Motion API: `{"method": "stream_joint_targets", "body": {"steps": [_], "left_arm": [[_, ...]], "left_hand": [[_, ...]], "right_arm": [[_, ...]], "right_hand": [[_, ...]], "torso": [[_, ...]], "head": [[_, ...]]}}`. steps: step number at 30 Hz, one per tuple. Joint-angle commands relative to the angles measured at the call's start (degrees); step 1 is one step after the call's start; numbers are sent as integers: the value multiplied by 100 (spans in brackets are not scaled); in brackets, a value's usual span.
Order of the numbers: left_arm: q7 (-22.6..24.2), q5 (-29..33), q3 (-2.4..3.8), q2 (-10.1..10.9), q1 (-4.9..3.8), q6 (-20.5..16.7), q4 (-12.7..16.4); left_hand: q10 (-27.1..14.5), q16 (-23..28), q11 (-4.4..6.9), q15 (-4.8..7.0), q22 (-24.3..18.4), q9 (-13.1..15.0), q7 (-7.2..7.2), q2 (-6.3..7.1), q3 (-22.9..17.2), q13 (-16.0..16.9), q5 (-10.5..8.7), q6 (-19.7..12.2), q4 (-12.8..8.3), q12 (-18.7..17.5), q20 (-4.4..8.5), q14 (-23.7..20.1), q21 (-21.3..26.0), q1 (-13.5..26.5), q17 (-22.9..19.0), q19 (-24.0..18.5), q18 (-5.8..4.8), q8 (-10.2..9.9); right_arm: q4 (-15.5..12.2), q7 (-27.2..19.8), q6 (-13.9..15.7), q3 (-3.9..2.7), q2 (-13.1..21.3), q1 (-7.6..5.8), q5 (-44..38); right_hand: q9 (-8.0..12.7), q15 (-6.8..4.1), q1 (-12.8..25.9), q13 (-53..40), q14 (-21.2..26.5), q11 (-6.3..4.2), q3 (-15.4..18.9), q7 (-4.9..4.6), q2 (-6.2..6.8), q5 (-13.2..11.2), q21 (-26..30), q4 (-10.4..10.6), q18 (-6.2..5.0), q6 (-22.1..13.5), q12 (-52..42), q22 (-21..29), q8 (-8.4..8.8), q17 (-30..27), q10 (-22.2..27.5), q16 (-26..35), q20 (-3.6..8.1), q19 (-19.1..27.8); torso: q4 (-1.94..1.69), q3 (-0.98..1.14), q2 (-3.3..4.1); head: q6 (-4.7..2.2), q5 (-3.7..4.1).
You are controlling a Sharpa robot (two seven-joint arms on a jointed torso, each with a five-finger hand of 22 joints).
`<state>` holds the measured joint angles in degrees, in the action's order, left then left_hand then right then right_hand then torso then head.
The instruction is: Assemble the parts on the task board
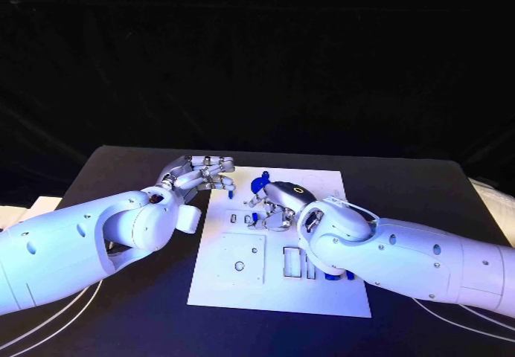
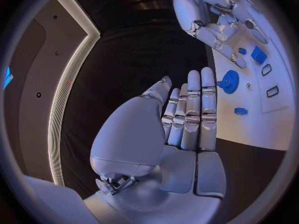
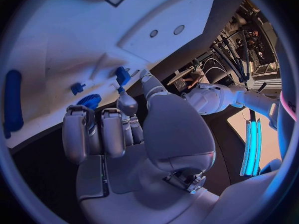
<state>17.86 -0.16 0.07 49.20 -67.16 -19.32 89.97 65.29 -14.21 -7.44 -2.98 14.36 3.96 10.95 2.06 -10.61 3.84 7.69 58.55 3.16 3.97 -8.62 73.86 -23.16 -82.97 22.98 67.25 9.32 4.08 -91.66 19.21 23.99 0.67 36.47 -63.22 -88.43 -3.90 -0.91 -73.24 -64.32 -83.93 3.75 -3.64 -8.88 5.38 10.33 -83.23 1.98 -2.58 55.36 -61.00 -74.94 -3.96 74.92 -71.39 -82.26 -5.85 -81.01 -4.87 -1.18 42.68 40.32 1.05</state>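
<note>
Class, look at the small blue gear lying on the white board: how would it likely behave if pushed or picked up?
The blue gear lies flat on the task board, so it would probably slide, not roll. It looks small and plastic, likely light and stiff. Its toothed rim may aid grip.

The task board (image 1: 281, 297) lies in the middle of the table (image 1: 429, 186). The left hand (image 1: 199, 175) sits at the board's far left corner, the right hand (image 1: 274, 201) over its far half. A gear-shaped part (image 2: 229, 81) lies on the board just beside the left hand's fingertips (image 2: 206, 74); blue parts (image 1: 333, 274) lie beside empty slots near the right forearm.
</note>
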Motion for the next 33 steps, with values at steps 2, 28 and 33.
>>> {"method": "stream_joint_targets", "body": {"steps": [2, 28, 33], "left_arm": [[-266, -195, 2, -23, -4, 60, -44], [-4949, -4848, -8, -734, -498, 1886, -827], [-5344, -5648, -30, -995, -534, 2270, -939]], "left_hand": [[172, -966, 59, 136, 531, -5, -56, 115, -195, 19, -44, 23, 56, 20, 116, 185, -759, 195, 729, 306, 60, -19], [317, -7367, 625, 545, 5162, 531, -544, -101, 646, 3392, -228, 156, 1207, 4347, 476, 1532, -5033, 770, 6464, 1318, -423, 1507], [942, -7579, 787, 686, 5557, 910, -717, -122, 1077, 5092, -350, 257, 1343, 5921, 619, 1614, -5326, 1311, 6702, 1487, -495, 2038]], "right_arm": [[-349, -1089, 567, -68, 354, -134, 589], [-187, -2632, -292, -5, 2267, -1031, 5248], [-166, -2434, -155, 15, 2294, -1033, 4764]], "right_hand": [[10, 55, -57, 14, -344, 24, 74, -11, -28, 41, 50, 28, -75, -90, -38, -179, 19, 328, 25, 44, 0, 57], [-5, -22, -522, 997, -15, -51, -244, 42, -731, -199, 961, -139, -350, 162, 908, 1113, -209, -1196, 491, 1429, 73, 821], [-6, -21, -385, 1037, -47, -49, -165, 47, -678, -264, 975, -74, -345, 167, 912, 1115, -218, -1193, 454, 1443, 73, 785]], "torso": [[21, 8, -32], [275, 158, -402], [268, 177, -423]], "head": [[-13, -17], [96, -223], [97, -246]]}}
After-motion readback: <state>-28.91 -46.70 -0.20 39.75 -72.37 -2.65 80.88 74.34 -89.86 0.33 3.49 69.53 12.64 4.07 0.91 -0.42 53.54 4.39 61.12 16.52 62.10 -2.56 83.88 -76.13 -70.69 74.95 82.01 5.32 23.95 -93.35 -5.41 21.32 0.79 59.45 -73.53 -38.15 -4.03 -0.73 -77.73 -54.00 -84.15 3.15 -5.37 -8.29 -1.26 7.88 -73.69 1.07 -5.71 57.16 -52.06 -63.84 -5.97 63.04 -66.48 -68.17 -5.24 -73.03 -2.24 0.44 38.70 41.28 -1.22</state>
